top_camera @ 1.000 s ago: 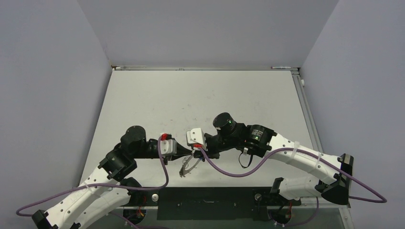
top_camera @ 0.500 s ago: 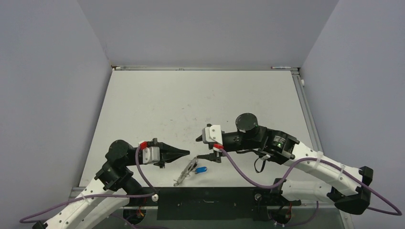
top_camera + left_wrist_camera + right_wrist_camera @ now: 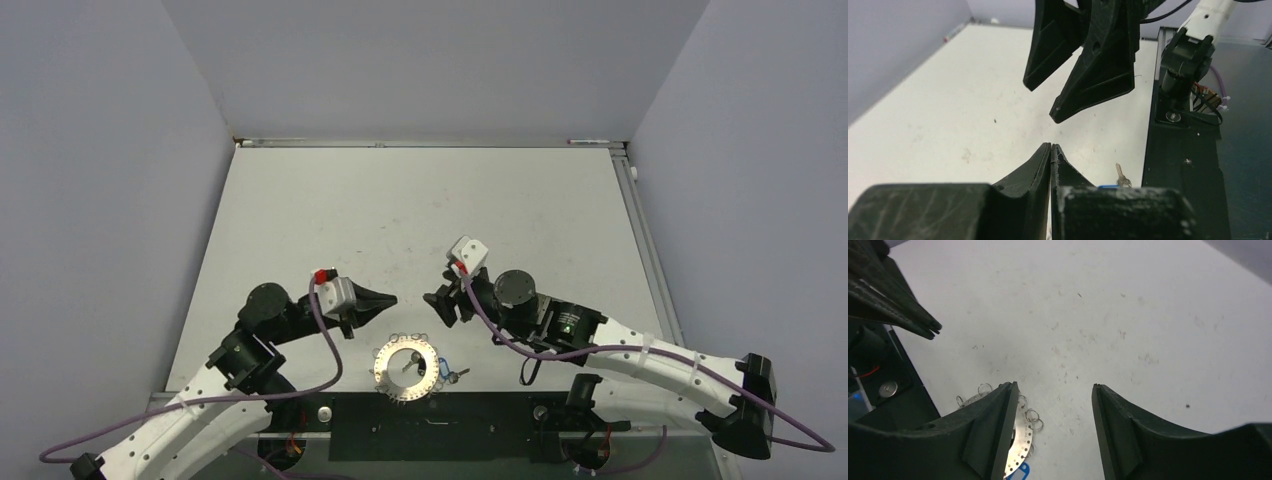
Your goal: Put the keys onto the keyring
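Note:
The keyring (image 3: 405, 371), a flat silver ring edged with small wire loops, lies flat on the table near the front edge. A small key (image 3: 410, 362) lies in its central hole. A blue key tag (image 3: 443, 369) and a silver key (image 3: 459, 376) lie at its right rim. My left gripper (image 3: 392, 298) hovers shut and empty behind the ring on its left. My right gripper (image 3: 432, 305) is open and empty behind its right. The right wrist view shows the keyring (image 3: 1024, 436) and the blue tag (image 3: 1021, 473) beside my left finger. The left wrist view shows the silver key (image 3: 1120, 176).
The black mounting plate (image 3: 440, 425) runs along the table's front edge just in front of the ring. The two grippers' tips point at each other a short way apart. In the left wrist view the right arm's fingers (image 3: 1093, 75) fill the upper middle.
A second ago both grippers met at the raised, tilted ring. The right gripper has opened, both arms have drawn back, and the ring now lies flat with the blue tag beside it.

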Robot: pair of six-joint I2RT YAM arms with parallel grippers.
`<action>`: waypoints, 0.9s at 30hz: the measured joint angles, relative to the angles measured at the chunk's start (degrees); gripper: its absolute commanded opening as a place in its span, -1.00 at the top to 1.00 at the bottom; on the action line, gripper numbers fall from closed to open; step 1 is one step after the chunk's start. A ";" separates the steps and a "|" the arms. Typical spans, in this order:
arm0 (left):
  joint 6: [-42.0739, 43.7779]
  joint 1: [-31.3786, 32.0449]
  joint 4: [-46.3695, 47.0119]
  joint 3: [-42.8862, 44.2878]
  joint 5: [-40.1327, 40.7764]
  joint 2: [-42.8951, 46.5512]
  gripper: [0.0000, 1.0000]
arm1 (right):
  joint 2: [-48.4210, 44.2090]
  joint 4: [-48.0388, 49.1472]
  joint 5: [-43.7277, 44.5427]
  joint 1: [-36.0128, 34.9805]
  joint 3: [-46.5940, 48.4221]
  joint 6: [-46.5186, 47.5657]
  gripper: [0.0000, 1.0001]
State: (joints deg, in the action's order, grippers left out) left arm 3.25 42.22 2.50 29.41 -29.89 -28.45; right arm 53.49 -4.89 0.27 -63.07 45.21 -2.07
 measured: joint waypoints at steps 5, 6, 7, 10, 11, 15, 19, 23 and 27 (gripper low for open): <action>-3.23 0.39 -5.70 0.85 3.96 -6.51 1.00 | 0.55 -2.58 9.14 0.02 -4.81 -12.24 -0.12; -4.00 0.61 -6.97 0.85 4.79 -7.26 1.00 | 0.26 -2.93 9.53 0.02 -5.46 -13.79 -0.12; -4.59 0.94 -8.22 0.85 5.92 -7.76 1.00 | -0.26 -3.04 9.51 0.02 -6.29 -15.23 -0.12; -6.10 1.86 -11.21 0.85 8.92 -8.35 0.96 | -2.08 -3.61 8.63 0.02 -8.87 -19.17 -0.10; -6.45 2.16 -11.89 0.85 9.81 -8.44 0.92 | -2.47 -3.63 8.11 0.02 -9.66 -20.31 -0.09; -7.02 3.85 -14.88 1.01 14.12 -9.97 0.89 | -2.03 -5.29 6.14 -0.28 -11.89 -24.35 -0.04; -5.90 4.31 -18.12 1.68 18.25 -11.63 0.88 | 2.25 -7.04 5.88 -4.59 -12.17 -26.38 0.00; -5.01 4.28 -20.09 2.25 22.60 -10.67 0.88 | 7.82 -8.26 10.91 -15.30 -12.22 -26.93 0.11; -4.28 4.11 -20.79 2.25 25.77 -7.56 0.88 | 14.23 -8.48 16.55 -25.07 -12.11 -24.98 0.36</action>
State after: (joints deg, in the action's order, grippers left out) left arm -1.04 46.33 -18.28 31.66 -4.12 -36.01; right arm 67.72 -13.37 16.82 -88.14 33.10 -27.05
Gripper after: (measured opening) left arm 0.058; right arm 0.383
